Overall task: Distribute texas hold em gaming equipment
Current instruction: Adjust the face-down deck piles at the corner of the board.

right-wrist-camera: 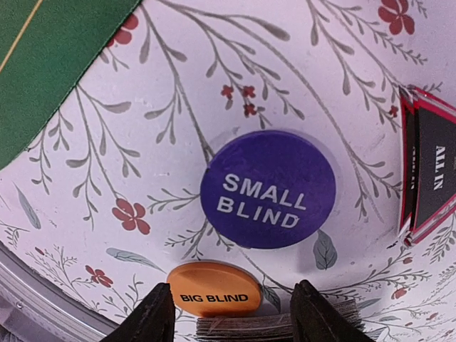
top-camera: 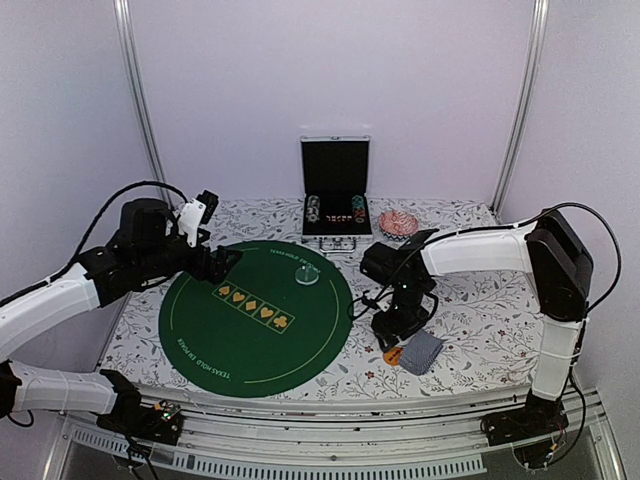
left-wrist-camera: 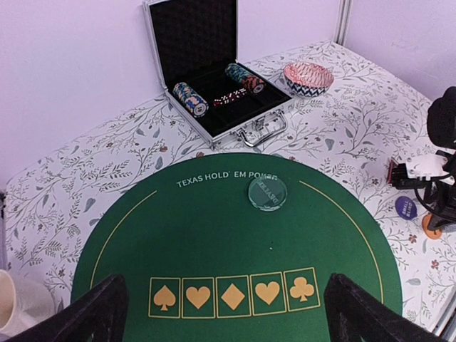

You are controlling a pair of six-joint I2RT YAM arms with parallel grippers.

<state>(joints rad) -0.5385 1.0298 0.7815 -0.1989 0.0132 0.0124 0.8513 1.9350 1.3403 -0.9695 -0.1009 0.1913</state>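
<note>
My right gripper [right-wrist-camera: 231, 317] is open, low over the floral cloth. Between its fingers lie an orange "BIG BLIND" disc [right-wrist-camera: 214, 288] and the edge of the card deck [right-wrist-camera: 278, 328]. A dark blue "SMALL BLIND" disc [right-wrist-camera: 268, 189] lies just ahead, and a black "ALL IN" marker [right-wrist-camera: 431, 171] is at the right. From above, the right gripper [top-camera: 395, 325] is beside the grey-blue deck [top-camera: 420, 352] and the orange disc [top-camera: 392, 355]. A pale dealer disc [left-wrist-camera: 268, 192] sits on the green mat [left-wrist-camera: 214, 242]. My left gripper [left-wrist-camera: 228, 320] is open and empty above the mat.
An open metal case [top-camera: 336, 200] with chip stacks stands at the back, with a patterned bowl [top-camera: 397, 222] to its right. A white mug [left-wrist-camera: 7, 306] is at the left edge of the left wrist view. The table's front edge runs close in front of the deck.
</note>
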